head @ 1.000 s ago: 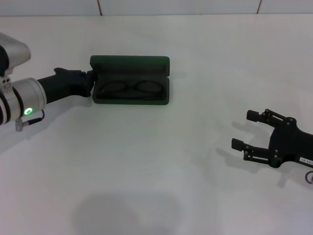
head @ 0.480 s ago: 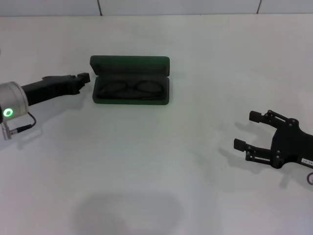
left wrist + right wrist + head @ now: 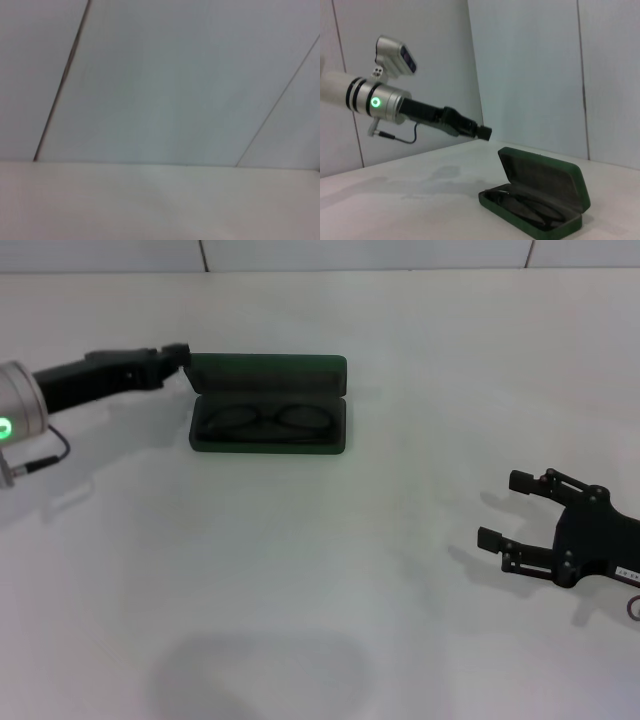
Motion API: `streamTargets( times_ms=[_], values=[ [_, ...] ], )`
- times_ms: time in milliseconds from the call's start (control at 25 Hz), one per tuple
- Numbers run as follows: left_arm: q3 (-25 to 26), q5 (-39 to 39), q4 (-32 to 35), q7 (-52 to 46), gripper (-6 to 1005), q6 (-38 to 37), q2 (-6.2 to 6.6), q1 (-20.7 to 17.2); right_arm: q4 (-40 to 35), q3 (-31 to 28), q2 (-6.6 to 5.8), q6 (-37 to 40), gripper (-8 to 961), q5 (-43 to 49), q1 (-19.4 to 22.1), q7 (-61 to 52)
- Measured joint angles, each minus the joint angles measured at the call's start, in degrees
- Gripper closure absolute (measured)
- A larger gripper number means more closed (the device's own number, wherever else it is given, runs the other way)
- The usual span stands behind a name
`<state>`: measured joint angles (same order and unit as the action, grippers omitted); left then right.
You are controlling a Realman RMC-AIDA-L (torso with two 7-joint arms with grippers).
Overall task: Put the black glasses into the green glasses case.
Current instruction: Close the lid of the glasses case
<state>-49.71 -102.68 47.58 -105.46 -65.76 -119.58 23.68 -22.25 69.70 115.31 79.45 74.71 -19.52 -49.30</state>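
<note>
Right gripper (image 3: 500,508) hovers low over the desk (image 3: 320,580) w/ fingers spread, holding nothing. Farther back, black glasses (image 3: 265,422) lie inside the open green glasses case (image 3: 267,374). Left gripper (image 3: 176,353) hangs by the lid's left end; can't tell if it's open or closed.

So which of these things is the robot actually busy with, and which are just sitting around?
Part of the job:
- black glasses, lying inside the open case
- green glasses case, lid up
- left gripper, raised beside the lid's end

Just there:
- right gripper, open, hovering over the table far from the case
- white table
- wall behind
</note>
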Motion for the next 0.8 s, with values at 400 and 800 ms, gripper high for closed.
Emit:
streamTargets(
  times_ms=[400, 800],
  values=[
    [-8.86, -4.88, 12.04, -22.03, 958, 9.52, -0.06, 3.98, 0.1, 0.09, 0.05, -0.73, 94, 0.0, -0.42, 0.0],
    [-31.86, -13.09, 11.04, -37.44, 959, 33.32, -0.48, 6.26, 0.1, -0.14, 0.03, -1.42, 94, 0.0, -0.43, 0.02]
  ],
)
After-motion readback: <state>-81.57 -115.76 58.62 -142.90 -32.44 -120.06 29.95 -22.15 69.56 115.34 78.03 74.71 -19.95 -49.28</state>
